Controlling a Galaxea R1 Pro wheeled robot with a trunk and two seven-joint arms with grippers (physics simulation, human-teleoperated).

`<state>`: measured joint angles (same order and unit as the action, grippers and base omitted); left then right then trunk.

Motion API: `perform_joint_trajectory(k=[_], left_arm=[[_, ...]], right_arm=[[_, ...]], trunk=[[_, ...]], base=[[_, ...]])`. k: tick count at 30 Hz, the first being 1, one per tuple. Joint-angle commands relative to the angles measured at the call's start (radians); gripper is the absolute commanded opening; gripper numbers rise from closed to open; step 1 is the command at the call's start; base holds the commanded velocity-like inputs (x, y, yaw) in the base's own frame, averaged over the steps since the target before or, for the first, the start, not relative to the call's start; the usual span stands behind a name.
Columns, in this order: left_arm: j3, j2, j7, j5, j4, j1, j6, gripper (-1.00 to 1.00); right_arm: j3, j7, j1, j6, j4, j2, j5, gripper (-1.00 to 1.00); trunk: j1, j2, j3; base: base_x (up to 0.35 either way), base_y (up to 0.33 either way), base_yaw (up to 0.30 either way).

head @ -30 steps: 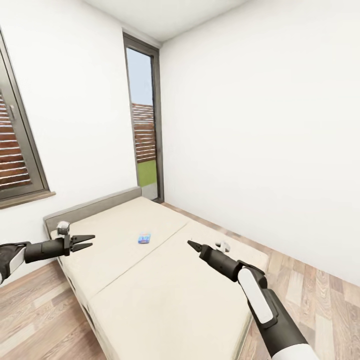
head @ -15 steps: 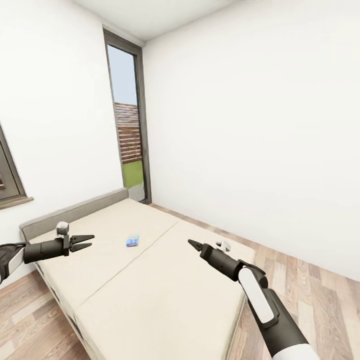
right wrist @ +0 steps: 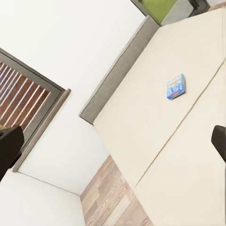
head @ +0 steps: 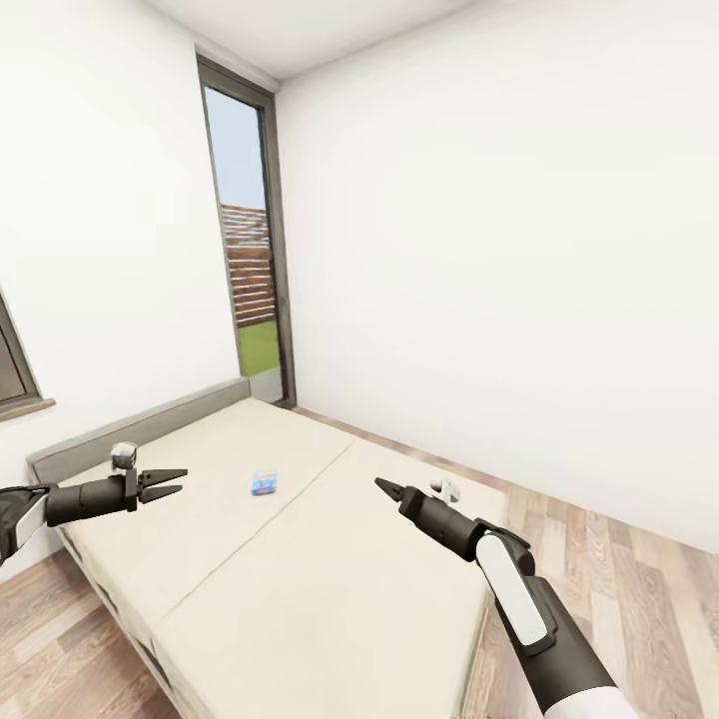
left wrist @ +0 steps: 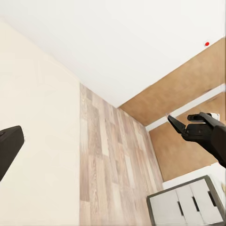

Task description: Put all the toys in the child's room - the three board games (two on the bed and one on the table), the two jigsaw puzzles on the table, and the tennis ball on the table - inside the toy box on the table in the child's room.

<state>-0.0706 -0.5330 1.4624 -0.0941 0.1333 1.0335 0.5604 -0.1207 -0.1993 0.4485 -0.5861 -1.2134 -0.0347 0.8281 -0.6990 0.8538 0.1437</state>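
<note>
Both arms reach forward — left gripper (head: 172,481) spread apart, right gripper (head: 383,487) spread apart too.

One board game (head: 265,482) lies flat on the cream bed (head: 330,589), a small blue box with a colourful printed top. It sits alone toward the headboard end, just beside the seam between the two mattress halves, well apart from every edge.

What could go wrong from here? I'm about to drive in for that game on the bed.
The blue board game lies flat near the middle of the bed, so reaching it may press the base against the bed's edge. Flat on soft bedding, it may slip from the left gripper or right gripper.
</note>
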Motion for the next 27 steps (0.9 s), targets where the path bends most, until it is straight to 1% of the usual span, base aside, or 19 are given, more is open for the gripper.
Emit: perform_joint_trajectory(k=[1,7,22,27], left_arm=[[-0.006,0.000,0.004,0.005,0.000,0.000,0.010,1.00],[-0.006,0.000,0.005,0.005,0.000,0.000,0.011,1.00],[-0.006,-0.001,0.006,0.005,0.000,0.000,0.011,1.00],[-0.006,-0.001,0.006,0.005,0.000,0.000,0.010,1.00]], right_arm=[[0.001,-0.002,0.001,-0.005,0.000,-0.001,0.001,1.00],[0.001,-0.002,0.001,-0.005,0.000,-0.001,0.002,1.00],[0.001,-0.002,0.001,-0.005,0.000,-0.001,0.000,1.00],[0.002,-0.002,0.001,-0.005,0.000,-0.001,0.001,1.00]], trunk=[[0.000,0.001,0.002],[0.000,0.001,0.001],[0.000,0.001,-0.006],[0.000,0.001,-0.008]], base=[[0.000,0.149,-0.250],[0.000,0.228,-0.267],[0.001,0.282,-0.276],[0.075,0.283,-0.277]])
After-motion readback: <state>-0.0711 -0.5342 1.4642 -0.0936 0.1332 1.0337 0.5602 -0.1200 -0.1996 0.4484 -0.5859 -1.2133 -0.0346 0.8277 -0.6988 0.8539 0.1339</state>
